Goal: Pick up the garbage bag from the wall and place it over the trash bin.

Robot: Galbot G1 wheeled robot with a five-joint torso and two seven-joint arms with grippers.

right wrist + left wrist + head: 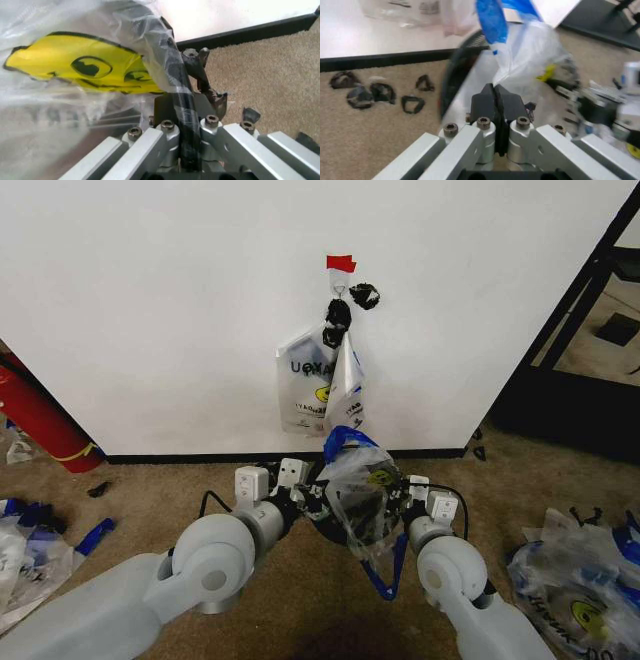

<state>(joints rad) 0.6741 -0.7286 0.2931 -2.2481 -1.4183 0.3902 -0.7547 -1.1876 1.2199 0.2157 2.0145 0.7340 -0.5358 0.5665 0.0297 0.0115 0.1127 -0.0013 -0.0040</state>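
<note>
The garbage bag [362, 490], see-through with blue handles and a yellow logo, is bunched over the trash bin [330, 530], whose dark rim peeks out below it. My left gripper [316, 496] is at the bin's left side. In the left wrist view it [495, 88] is shut on a pinch of the bag's plastic [530, 48], beside the black bin rim [451, 82]. My right gripper [402, 496] is at the bin's right side. There it [183, 102] is shut on the bag film where it wraps the bin rim [176, 71], next to the yellow logo [75, 71]. The wall [150, 300] stands just behind.
More printed bags [318, 385] and black knotted lumps [340, 310] hang from the hook under red tape [340, 262]. A red cylinder [40, 420] leans at the left. Bag piles lie on the carpet left [30, 555] and right [580, 585]. A black frame [585, 300] stands at right.
</note>
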